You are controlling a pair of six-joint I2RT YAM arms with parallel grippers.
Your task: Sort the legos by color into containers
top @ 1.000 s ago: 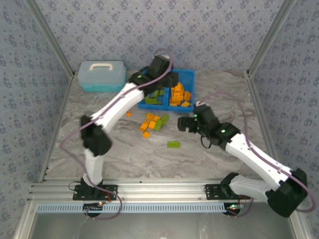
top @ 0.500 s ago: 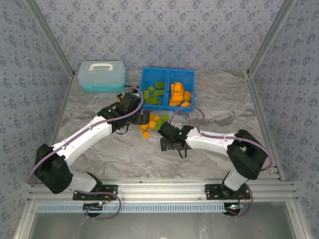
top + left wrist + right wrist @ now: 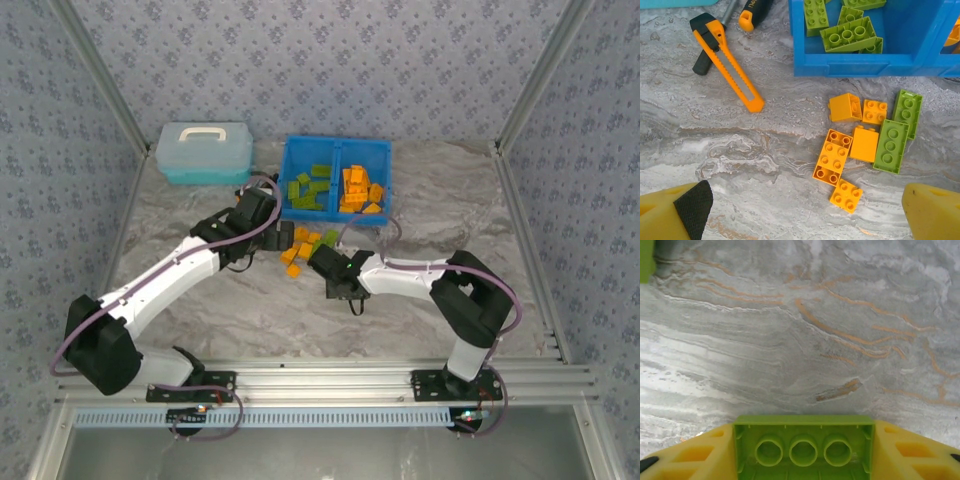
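My right gripper (image 3: 803, 456) is shut on an olive-green lego (image 3: 803, 437), hollow underside facing the camera, just above the marble table; in the top view this gripper (image 3: 327, 270) is below the loose pile. My left gripper (image 3: 810, 214) hangs open and empty over that pile of orange legos (image 3: 833, 157) and green legos (image 3: 891, 145); from above it (image 3: 279, 237) is left of the pile (image 3: 308, 246). The blue bin (image 3: 336, 147) has green legos in its left container (image 3: 308, 190) and orange ones in its right container (image 3: 361, 190).
An orange-and-black utility knife (image 3: 727, 67) and a tool handle (image 3: 754, 12) lie left of the bin. A pale blue lidded case (image 3: 204, 152) stands at the back left. Metal frame posts edge both sides of the table.
My right gripper moved left onto the lone green lego and shut on it. My left arm swung back from over the bin to the loose pile, its jaws opening wider.
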